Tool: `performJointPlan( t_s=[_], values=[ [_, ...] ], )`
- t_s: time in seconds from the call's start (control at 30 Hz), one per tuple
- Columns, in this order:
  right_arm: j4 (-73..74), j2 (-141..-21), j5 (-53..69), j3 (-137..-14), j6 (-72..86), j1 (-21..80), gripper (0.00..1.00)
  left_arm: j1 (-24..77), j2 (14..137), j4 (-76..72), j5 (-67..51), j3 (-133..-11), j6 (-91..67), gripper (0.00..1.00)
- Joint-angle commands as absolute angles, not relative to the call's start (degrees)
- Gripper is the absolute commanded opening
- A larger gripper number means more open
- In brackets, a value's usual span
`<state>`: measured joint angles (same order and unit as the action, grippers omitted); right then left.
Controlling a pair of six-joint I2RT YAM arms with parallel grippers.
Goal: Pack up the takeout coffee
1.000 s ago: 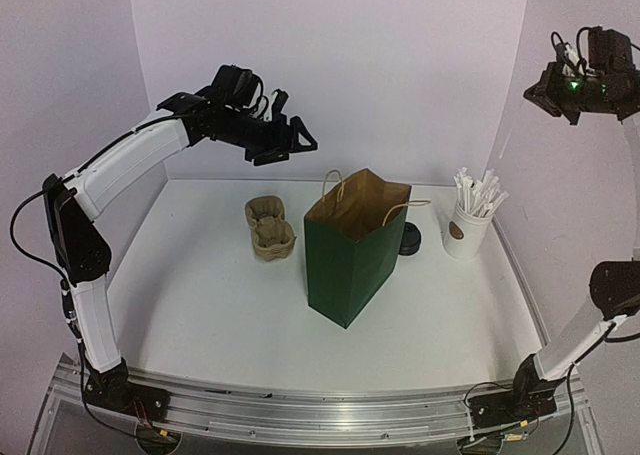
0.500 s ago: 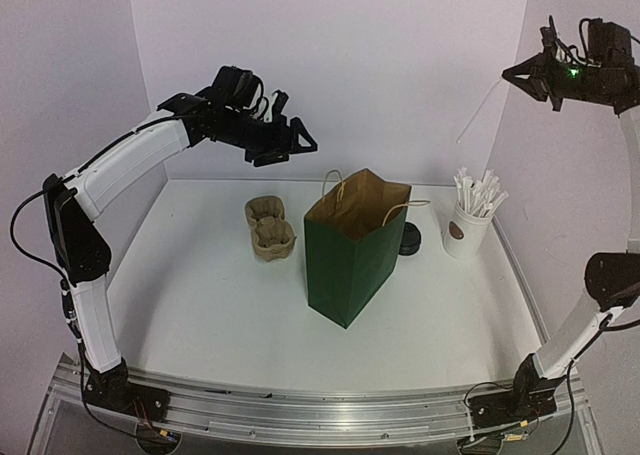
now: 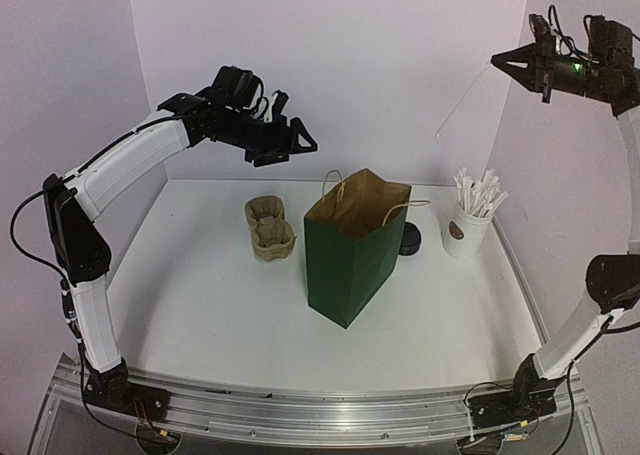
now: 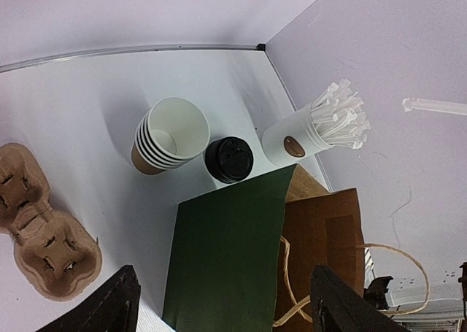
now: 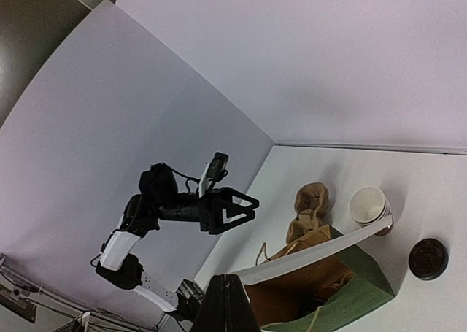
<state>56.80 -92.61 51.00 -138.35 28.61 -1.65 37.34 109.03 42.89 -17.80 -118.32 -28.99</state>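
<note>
A stack of brown kraft cups (image 4: 165, 133) with white inner rims stands behind the green paper bag (image 3: 348, 260). A round black domed lid (image 4: 228, 159) sits beside the stack. I cannot tell whether a cup is under it. The lid also shows in the top view (image 3: 410, 240). My left gripper (image 3: 295, 147) hangs open and empty high above the table, left of the bag. My right gripper (image 3: 497, 62) is high at the right, shut on a white paper-wrapped stick (image 3: 462, 100). In the right wrist view the stick (image 5: 321, 250) crosses over the bag's open mouth (image 5: 332, 284).
A tall white cup of wrapped sticks (image 3: 468, 225) stands right of the bag. A brown pulp cup-carrier tray (image 3: 270, 227) lies left of the bag. White walls close in the back and both sides. The bag's twine handles (image 3: 405, 207) stick up.
</note>
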Motion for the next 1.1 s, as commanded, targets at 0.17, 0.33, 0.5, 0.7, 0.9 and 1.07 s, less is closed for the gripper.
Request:
performJointPlan(
  t_s=[0.17,0.33,0.5,0.7,0.9,1.07],
  values=[
    [49.5,-88.4,58.2,-132.6,31.9,3.6,0.0,37.6,105.5,39.5,-17.9,-116.7,-29.3,0.79],
    [47.8,-88.2,55.5,-129.6,32.0,10.6,0.0,37.7,104.9,39.4,-18.0,-115.9,-29.7,0.79],
    [47.1,-88.5,53.3,-125.3,31.2,15.5,0.0,38.0,104.2,39.2,-17.8,-115.1,-29.8,0.79],
    [46.8,-88.1,51.5,-118.5,29.3,16.6,0.0,38.1,103.3,38.2,-17.3,-113.9,-30.0,0.79],
    [46.8,-87.6,50.3,-112.3,27.5,16.9,0.0,38.1,103.4,38.3,-17.2,-114.2,-29.8,0.79],
    [46.9,-87.4,49.1,-109.2,26.5,17.0,0.0,38.1,103.8,38.2,-17.3,-114.4,-29.8,0.79]
  ],
)
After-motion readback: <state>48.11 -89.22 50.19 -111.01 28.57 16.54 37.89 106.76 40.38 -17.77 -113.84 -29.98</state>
